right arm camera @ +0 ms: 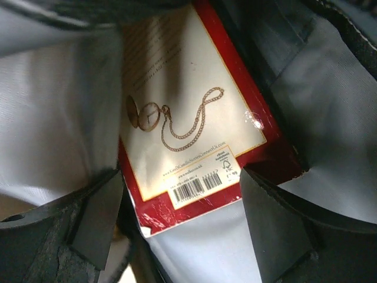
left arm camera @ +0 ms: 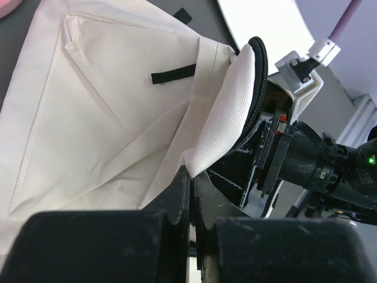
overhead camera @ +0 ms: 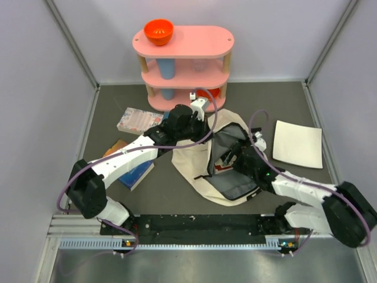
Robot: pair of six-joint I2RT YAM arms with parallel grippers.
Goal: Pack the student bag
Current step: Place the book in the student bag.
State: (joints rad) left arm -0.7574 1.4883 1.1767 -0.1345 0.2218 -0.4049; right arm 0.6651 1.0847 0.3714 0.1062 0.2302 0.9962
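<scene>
The cream student bag (overhead camera: 200, 168) lies open in the middle of the table, its dark lining showing. My left gripper (overhead camera: 205, 125) is shut on the bag's white mesh rim (left arm camera: 227, 115); in the left wrist view the gripper (left arm camera: 192, 175) pinches the rim's edge and holds the opening up. My right gripper (overhead camera: 231, 154) reaches into the opening. In the right wrist view it (right arm camera: 185, 221) is open and empty just above a red-bordered book (right arm camera: 188, 112) with a cream cover, a pocket-watch picture and a barcode. The book lies on the grey lining (right arm camera: 330, 118) inside the bag.
A pink shelf (overhead camera: 184, 42) at the back holds an orange bowl (overhead camera: 158, 31) and a blue cup (overhead camera: 166, 68). A flat white sheet (overhead camera: 297, 143) lies at the right. A patterned notebook (overhead camera: 136, 119) and a blue book (overhead camera: 136, 174) lie at the left.
</scene>
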